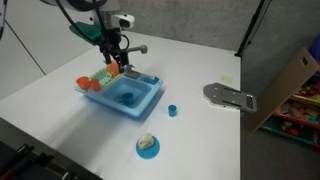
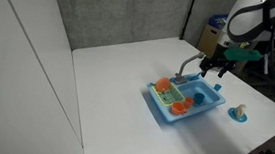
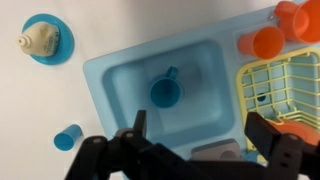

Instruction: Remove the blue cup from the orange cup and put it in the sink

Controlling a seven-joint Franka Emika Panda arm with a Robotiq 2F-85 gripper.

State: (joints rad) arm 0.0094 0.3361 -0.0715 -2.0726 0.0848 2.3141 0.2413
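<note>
The blue cup (image 3: 165,92) lies in the basin of the light-blue sink (image 3: 100,70), and it also shows in both exterior views (image 1: 127,97) (image 2: 201,96). The orange cup (image 3: 268,42) stands empty at the sink's corner beside the yellow dish rack (image 3: 285,90). My gripper (image 3: 200,130) is open and empty above the sink's faucet side, clear of the blue cup. It shows in both exterior views (image 1: 118,62) (image 2: 217,66) just over the sink (image 1: 110,108) (image 2: 165,112).
A second small blue cup (image 3: 68,137) (image 1: 172,110) stands on the table beside the sink. A flat blue dish with a pale lump (image 3: 42,38) (image 1: 147,145) lies nearby. A larger orange-red item (image 3: 300,20) sits by the rack. A grey plate (image 1: 230,97) and a cardboard box (image 1: 290,85) are off to one side.
</note>
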